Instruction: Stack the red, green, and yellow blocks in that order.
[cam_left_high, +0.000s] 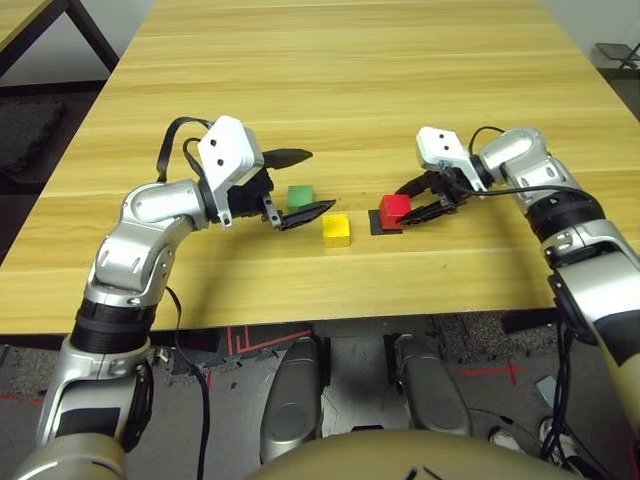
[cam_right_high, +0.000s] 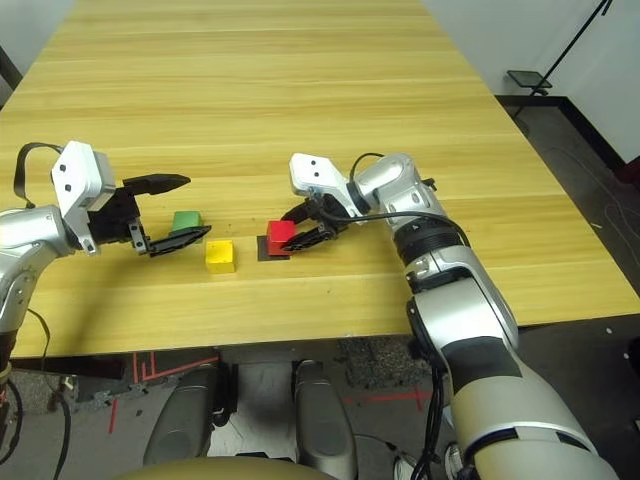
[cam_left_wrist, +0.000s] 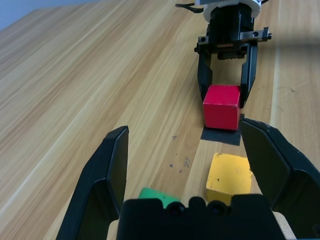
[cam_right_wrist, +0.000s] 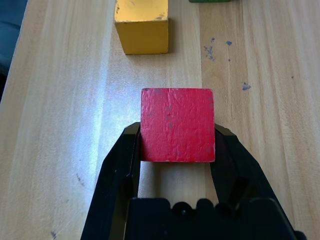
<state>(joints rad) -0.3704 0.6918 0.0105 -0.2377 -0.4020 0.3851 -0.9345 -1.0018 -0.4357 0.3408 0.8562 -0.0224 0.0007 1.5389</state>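
Note:
The red block (cam_left_high: 395, 208) is held just above a flat black patch (cam_left_wrist: 220, 136) on the table, and my right gripper (cam_left_high: 418, 203) is shut on its two sides. To its left lies the yellow block (cam_left_high: 337, 229), on the wood near the patch. The green block (cam_left_high: 300, 195) lies just behind and left of the yellow one. My left gripper (cam_left_high: 320, 180) hovers open over the green block, one finger on the far side and one on the near side, not touching it. In the left wrist view the green block (cam_left_wrist: 157, 195) sits low between the spread fingers.
The wooden table (cam_left_high: 350, 80) stretches far back and to both sides of the blocks. Its front edge runs close below the yellow block. My two grippers face each other about a hand's width apart.

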